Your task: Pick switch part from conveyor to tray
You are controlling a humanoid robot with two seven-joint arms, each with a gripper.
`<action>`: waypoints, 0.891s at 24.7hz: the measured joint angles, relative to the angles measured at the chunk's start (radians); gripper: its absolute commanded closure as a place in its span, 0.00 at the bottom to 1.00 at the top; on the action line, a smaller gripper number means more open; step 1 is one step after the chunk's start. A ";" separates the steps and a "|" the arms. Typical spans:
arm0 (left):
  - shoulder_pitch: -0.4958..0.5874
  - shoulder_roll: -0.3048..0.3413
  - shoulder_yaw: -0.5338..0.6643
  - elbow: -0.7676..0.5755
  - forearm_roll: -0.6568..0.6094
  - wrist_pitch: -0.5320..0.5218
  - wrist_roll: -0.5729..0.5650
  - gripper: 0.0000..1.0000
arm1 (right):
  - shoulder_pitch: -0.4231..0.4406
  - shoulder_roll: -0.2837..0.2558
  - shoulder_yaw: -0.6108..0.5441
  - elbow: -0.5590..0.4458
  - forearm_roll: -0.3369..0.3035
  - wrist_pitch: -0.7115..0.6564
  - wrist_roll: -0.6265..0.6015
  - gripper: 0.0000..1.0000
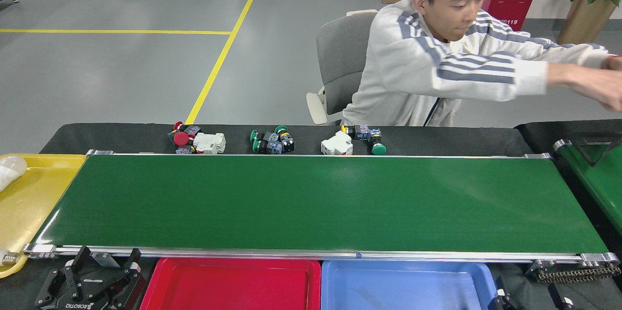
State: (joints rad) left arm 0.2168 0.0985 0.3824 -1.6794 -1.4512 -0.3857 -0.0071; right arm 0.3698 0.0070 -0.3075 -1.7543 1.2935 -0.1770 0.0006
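One long dark-green flat conveyor belt with silver aluminium side rails (320,200) fills the middle, its surface bare, with a seated person in a white striped top (437,64) behind it reaching an arm toward the right edge. Three flat plastic trays, red (233,283), blue (408,284) and yellow (36,203), border it, and small switch parts with red (197,139), green (272,141) and white-and-green (354,140) bodies lie on black cloth just beyond the far rail. My black left gripper (95,283) hovers above the table with fingers spread apart; the right gripper (529,298) barely shows, so I cannot tell its state.

The conveyor (311,200) belt lies bare; switch parts (272,141) crowd the table behind, seemingly clear of its rail
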 measured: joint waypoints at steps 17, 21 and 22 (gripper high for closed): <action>-0.005 0.000 0.002 0.004 0.000 0.000 -0.003 0.00 | 0.000 0.010 0.000 0.000 0.000 0.001 0.000 0.04; -0.008 0.004 0.002 0.004 0.001 -0.001 -0.003 0.00 | -0.001 0.010 0.000 0.000 0.000 0.001 0.000 0.04; -0.008 0.004 0.002 0.004 0.001 -0.001 -0.003 0.00 | -0.001 0.010 0.000 0.000 0.000 0.001 0.000 0.04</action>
State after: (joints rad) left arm 0.2086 0.1027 0.3839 -1.6750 -1.4506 -0.3871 -0.0102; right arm 0.3684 0.0171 -0.3073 -1.7543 1.2935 -0.1758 0.0003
